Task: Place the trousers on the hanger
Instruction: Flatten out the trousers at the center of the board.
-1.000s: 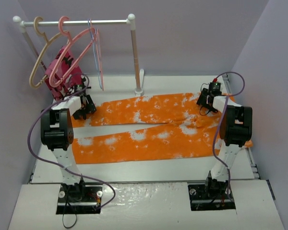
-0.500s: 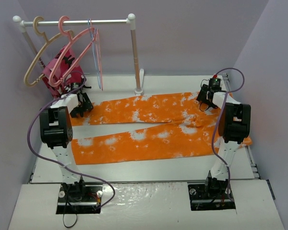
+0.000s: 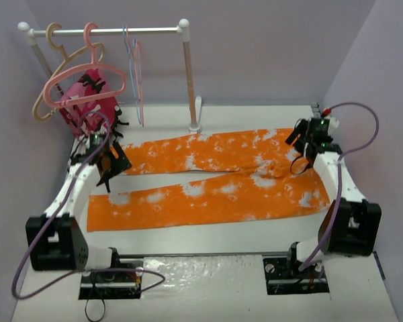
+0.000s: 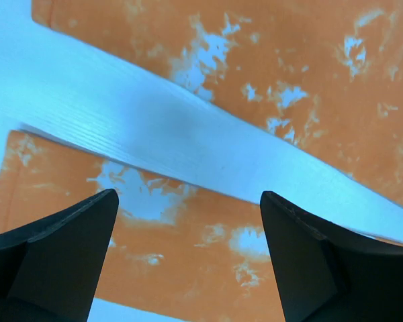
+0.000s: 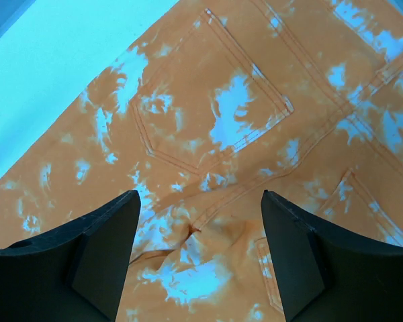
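The orange tie-dye trousers [image 3: 208, 178] lie flat on the white table, waist at the right, two legs spread toward the left. The salmon-pink hanger [image 3: 80, 74] hangs by its hook on the white rail at the back left. My left gripper [image 3: 111, 164] is open, just above the leg ends; its view shows both legs [image 4: 188, 241] with a strip of table between. My right gripper [image 3: 302, 151] is open above the seat, over the back pockets [image 5: 208, 100] and a small wrinkle [image 5: 195, 235]. Neither holds anything.
A white rail stand [image 3: 188, 74] stands at the back. On it hang a beige hanger [image 3: 60, 50], thin blue and pink wire hangers [image 3: 134, 74], and a pink-and-red patterned garment [image 3: 87, 100]. Purple walls close in on both sides.
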`<action>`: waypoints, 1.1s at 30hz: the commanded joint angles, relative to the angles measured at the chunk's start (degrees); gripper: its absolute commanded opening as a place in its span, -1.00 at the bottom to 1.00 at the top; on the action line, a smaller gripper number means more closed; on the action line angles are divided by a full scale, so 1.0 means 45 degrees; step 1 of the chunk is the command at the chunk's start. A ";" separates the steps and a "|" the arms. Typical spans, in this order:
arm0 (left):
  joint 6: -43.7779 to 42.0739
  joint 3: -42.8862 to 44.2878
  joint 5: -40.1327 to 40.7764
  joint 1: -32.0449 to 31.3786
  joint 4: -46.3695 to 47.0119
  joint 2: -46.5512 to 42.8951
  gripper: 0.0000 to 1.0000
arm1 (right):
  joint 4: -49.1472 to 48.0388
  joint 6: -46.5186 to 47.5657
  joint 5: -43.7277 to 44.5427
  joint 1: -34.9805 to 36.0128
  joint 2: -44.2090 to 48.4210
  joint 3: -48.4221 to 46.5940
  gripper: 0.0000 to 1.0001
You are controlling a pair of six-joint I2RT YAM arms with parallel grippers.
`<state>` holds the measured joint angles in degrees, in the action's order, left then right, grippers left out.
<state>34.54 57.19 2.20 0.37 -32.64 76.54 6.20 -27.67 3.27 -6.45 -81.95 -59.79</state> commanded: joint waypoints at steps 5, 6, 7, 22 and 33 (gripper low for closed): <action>0.1353 -0.4169 -0.0893 -0.0617 0.0018 -0.2273 0.69 | 0.0859 -0.1211 -0.0346 0.0007 0.2236 0.4138 0.40; 0.1435 -0.4287 -0.0883 -0.0698 0.0184 -0.2122 0.69 | 0.0766 -0.1199 -0.0382 0.0007 0.2249 0.4374 0.40; 0.1514 -0.4372 -0.0879 -0.0734 0.0356 -0.1961 0.69 | 0.0633 -0.1188 -0.0415 0.0007 0.2203 0.4621 0.40; 0.1864 -0.1447 0.0093 -0.0277 0.1250 0.4208 0.67 | -0.1976 -0.1215 -0.0025 -0.0015 -0.1953 0.3691 0.38; 0.1064 0.0058 0.0581 0.0724 0.0431 0.3557 0.42 | -0.1605 -0.0922 -0.0421 -0.0001 -0.1490 0.1991 0.39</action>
<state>41.50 54.76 0.11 -0.25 -35.65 93.18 -1.08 -32.31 1.64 -6.35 -91.72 -47.16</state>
